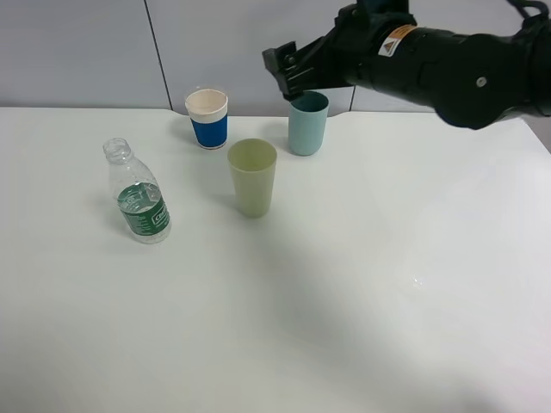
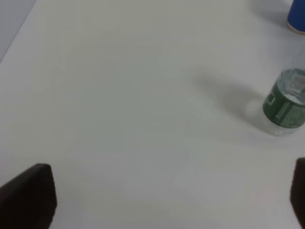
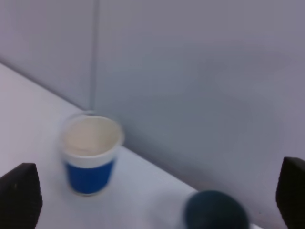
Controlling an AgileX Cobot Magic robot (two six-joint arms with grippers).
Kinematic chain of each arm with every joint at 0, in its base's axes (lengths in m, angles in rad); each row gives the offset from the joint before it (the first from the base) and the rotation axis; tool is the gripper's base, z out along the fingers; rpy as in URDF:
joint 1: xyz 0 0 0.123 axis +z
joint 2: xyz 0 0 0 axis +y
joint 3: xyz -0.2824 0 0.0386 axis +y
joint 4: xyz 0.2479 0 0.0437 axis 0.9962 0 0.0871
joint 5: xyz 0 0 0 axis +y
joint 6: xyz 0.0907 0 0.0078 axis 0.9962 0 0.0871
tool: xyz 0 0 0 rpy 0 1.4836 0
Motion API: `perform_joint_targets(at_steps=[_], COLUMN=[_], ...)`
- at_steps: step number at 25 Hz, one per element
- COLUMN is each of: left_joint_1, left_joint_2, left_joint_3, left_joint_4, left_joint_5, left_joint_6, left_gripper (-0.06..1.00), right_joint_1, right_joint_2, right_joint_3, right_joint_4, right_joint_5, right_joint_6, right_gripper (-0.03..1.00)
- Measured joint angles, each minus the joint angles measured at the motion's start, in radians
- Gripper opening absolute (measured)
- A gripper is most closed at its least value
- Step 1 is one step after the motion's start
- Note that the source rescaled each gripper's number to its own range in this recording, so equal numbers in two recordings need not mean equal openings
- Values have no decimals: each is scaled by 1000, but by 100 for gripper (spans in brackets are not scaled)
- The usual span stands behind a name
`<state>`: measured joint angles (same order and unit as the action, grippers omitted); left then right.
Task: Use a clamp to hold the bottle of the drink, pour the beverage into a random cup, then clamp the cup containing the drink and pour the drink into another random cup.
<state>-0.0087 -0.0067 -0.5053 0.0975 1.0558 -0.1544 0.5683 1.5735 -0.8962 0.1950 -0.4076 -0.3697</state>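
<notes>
Presently the right gripper (image 1: 282, 73) hangs wide open and empty above the teal cup (image 1: 307, 124); the yellow-green cup (image 1: 252, 177) stands between it and the bottle (image 1: 138, 193); better to lower squarely around a cup's middle, closing gently; the left gripper (image 2: 167, 200) gapes empty too

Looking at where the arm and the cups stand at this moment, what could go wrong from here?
1. The right end effector hangs open just above the rim of the teal tumbler; a careless move downward or sideways could tip it.
2. The blue-banded paper cup and the yellow-green tumbler stand close by, so the bulky arm could brush either one.
3. The bottle has no cap, so knocking it would probably spill the remaining liquid.
</notes>
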Motion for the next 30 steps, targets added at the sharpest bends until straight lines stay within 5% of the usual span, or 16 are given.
perform_joint_targets(at_steps=[15, 24, 30], left_joint_1=[0, 0, 0], left_joint_2=[0, 0, 0], left_joint_3=[0, 0, 0], left_joint_4=[1, 1, 1], left_joint_5=[0, 0, 0], left_joint_6=[0, 0, 0], left_gripper=[100, 100, 100], right_joint_1=[-380, -585, -653], right_joint_2=[-222, -448, -633], right_joint_3=[0, 0, 0], right_joint_4=[-127, -345, -362], right_joint_5=[186, 446, 647], right_joint_6=[7, 351, 391], right_gripper=[98, 98, 98])
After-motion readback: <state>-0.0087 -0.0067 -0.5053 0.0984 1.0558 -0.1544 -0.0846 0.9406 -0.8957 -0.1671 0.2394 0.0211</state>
